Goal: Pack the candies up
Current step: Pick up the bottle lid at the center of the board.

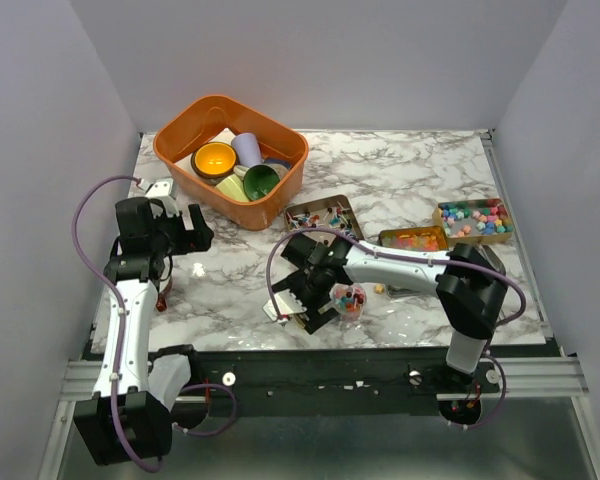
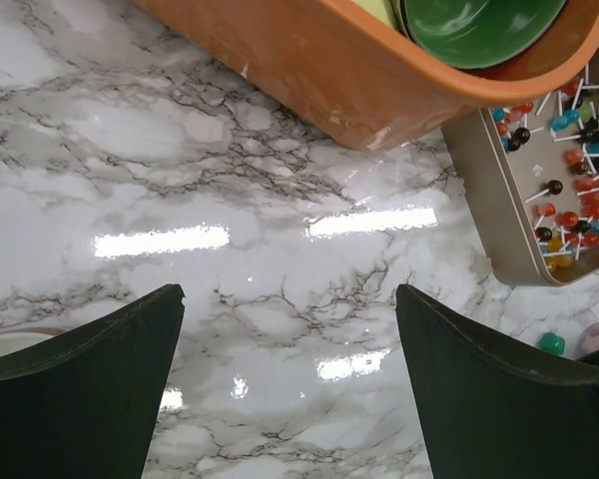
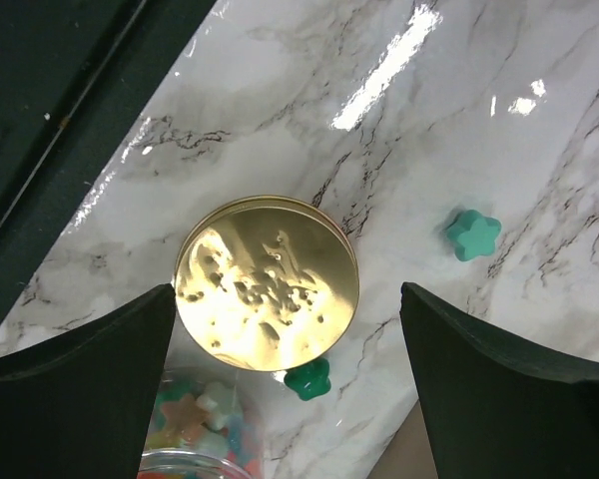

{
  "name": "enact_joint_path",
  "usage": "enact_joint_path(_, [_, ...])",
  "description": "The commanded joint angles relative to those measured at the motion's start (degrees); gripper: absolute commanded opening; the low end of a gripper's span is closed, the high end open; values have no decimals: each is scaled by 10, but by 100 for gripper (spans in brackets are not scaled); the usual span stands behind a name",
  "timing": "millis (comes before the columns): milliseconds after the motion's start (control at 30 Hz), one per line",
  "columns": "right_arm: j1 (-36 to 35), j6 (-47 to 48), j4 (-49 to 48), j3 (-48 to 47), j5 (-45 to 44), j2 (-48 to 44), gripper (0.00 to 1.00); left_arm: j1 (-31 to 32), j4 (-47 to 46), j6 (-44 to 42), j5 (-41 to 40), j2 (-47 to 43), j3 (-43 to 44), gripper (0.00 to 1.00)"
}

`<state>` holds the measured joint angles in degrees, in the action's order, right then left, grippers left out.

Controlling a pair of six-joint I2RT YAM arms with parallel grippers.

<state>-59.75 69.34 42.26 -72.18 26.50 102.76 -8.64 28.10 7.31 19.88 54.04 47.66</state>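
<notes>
Right wrist view: the teal candy [image 3: 473, 235] is judged light, hard and skid-prone, best pinched across its middle by the right gripper [image 3: 288, 289], spread wide and empty.

Left arm [image 1: 128, 310]: rises from near-left base, forearm reaching away, wrist turned right. Left gripper [image 1: 192, 228]: jaws spread wide, nothing between them; in wrist view, dark fingers [image 2: 80, 389] sit at lower corners with broad gap. Right arm [image 1: 400, 262]: elbow high at right, white forearm stretched leftward. Right gripper [image 1: 305, 295]: jaws wide apart, pointing down, seemingly empty, though overhead view is cluttered.
</notes>
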Motion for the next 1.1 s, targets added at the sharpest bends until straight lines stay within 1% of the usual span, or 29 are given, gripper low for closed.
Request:
enact_joint_path(0, [-1, 40, -13, -2, -44, 30, 99, -5, 17, -6, -12, -26, -27, 99])
enact_joint_path(67, [0, 45, -14, 7, -56, 36, 99, -5, 15, -6, -12, -26, -32, 99])
enact_joint_path(200, [-2, 45, 21, 2, -54, 49, 100, -6, 11, -5, -4, -18, -35, 99])
enact_joint_path(333, [-1, 35, 12, 19, -73, 49, 100, -7, 5, -2, 2, -10, -31, 99])
enact_joint_path(433, [-1, 38, 23, 22, -87, 55, 100, -6, -3, 5, 9, -5, -31, 99])
enact_joint_path(500, [0, 37, 41, 20, -80, 53, 100, -6, -7, 7, 15, 0, -31, 99])
enact_joint_path(667, [1, 25, 69, 13, -51, 16, 100, -6, -19, 19, 18, 5, -34, 99])
enact_joint_path(800, [0, 18, 88, 5, -45, 14, 100, -6, -28, 24, 24, 4, -40, 99])
enact_joint_path(1067, [0, 11, 49, 7, -73, 40, 100, -7, -29, 26, 22, 2, -42, 99])
